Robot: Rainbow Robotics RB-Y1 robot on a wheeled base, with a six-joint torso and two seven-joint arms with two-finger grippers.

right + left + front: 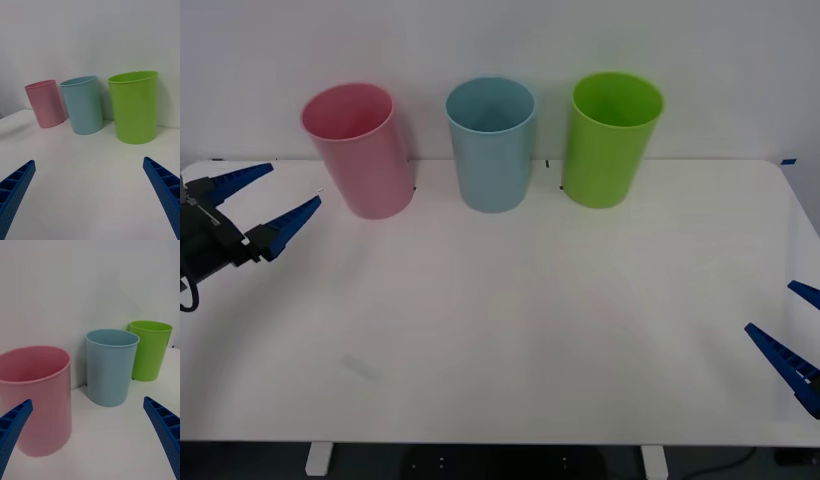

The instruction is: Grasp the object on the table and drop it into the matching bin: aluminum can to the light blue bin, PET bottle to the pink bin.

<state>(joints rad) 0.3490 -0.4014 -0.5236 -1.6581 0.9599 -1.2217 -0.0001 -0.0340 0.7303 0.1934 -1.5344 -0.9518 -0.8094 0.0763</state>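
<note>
The aluminum can and the PET bottle are out of view. The light blue bin (492, 145) (83, 105) (110, 367) stands at the back of the white table (520, 320), with the pink bin (360, 150) (45, 103) (35, 397) to its left. My left gripper (292, 186) (87, 400) hovers open over the table's left edge, close to the pink bin, with nothing between its fingers. My right gripper (772, 308) (89, 160) is open and empty at the table's right front edge, facing the bins.
A lime green bin (612, 140) (134, 107) (150, 348) stands right of the light blue one. All three bins are upright in a row along the back wall. A faint smudge (360, 367) marks the tabletop at front left.
</note>
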